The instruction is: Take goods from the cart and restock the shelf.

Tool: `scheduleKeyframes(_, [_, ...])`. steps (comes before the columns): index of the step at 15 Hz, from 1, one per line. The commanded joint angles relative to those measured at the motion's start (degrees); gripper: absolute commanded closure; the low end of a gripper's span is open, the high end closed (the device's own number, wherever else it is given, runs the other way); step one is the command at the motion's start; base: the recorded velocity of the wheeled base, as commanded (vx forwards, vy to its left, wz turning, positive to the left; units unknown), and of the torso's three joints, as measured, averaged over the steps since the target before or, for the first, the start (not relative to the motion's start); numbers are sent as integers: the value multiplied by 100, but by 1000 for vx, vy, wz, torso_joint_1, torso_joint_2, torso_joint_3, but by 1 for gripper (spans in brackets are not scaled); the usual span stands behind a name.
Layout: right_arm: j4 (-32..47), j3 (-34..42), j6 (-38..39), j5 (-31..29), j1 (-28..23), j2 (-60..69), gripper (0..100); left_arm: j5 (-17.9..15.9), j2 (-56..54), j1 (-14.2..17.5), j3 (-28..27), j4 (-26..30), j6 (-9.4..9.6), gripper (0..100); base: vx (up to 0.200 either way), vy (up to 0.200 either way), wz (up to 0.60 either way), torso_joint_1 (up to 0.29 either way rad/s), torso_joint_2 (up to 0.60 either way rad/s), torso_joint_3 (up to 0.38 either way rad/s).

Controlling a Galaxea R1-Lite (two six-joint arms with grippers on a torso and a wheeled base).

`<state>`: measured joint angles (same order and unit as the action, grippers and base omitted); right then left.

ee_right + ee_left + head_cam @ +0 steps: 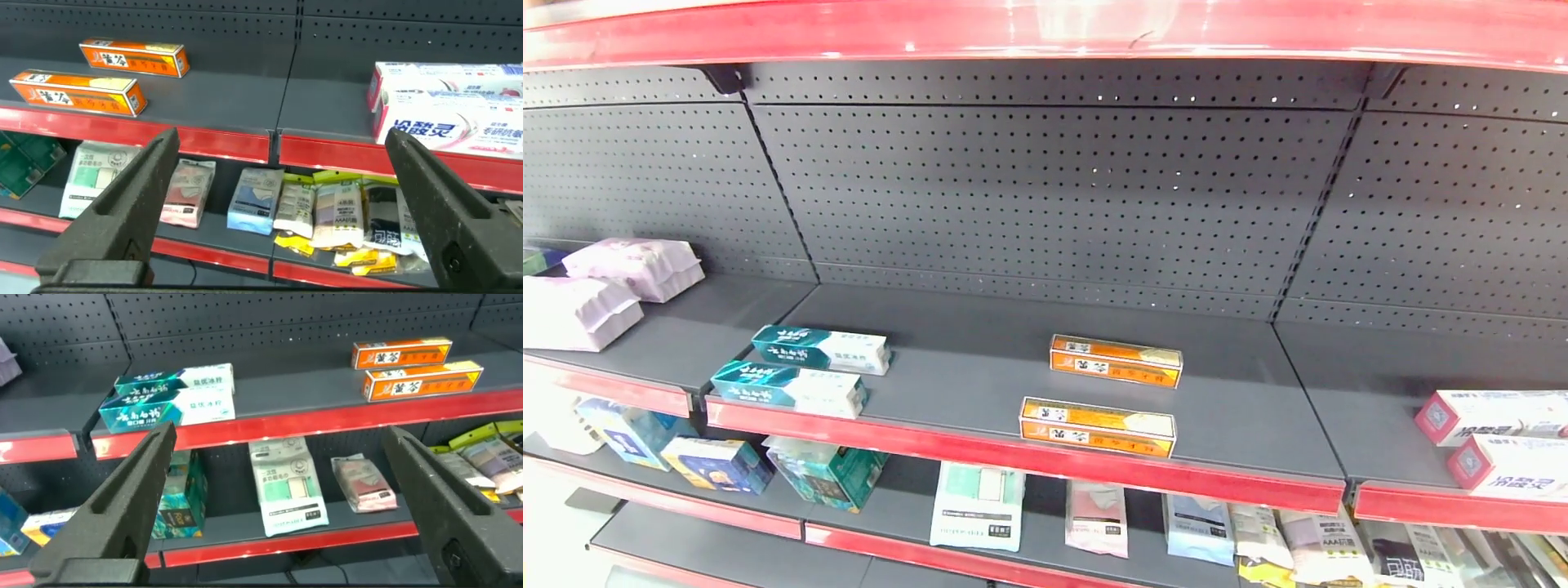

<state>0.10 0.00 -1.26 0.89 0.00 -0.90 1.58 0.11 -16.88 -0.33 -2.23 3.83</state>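
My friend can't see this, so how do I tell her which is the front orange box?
Find the wide grey shelf with the red strip along its front edge, and look at its middle section. To the right of the teal boxes lie two orange ones. Yours is the front orange box, right by the strip; the rear orange box sits farther back.
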Motion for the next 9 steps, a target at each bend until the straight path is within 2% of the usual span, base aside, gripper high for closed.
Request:
scheduleKeyframes(1, [-10,-9,-226,25,26,-824,0,-9,-2,1,-11,3,4,0,0,0,0,0,0,0])
scheduleKeyframes(6, [-19,-9,-208,34,-9,-209,0,26,-2,1,-2,3,-22,0,0,0,0,0,0,0])
scheduleKeyframes(7, [-27,-325,-129,122,44,-305,0,52,-2,1,7,-41,-58,0,0,0,0,0,0,0])
scheduleKeyframes(9, [-150,-2118,1462,104,132,-2467,0,360,-2,1,7,-41,-479,0,0,0,0,0,0,0])
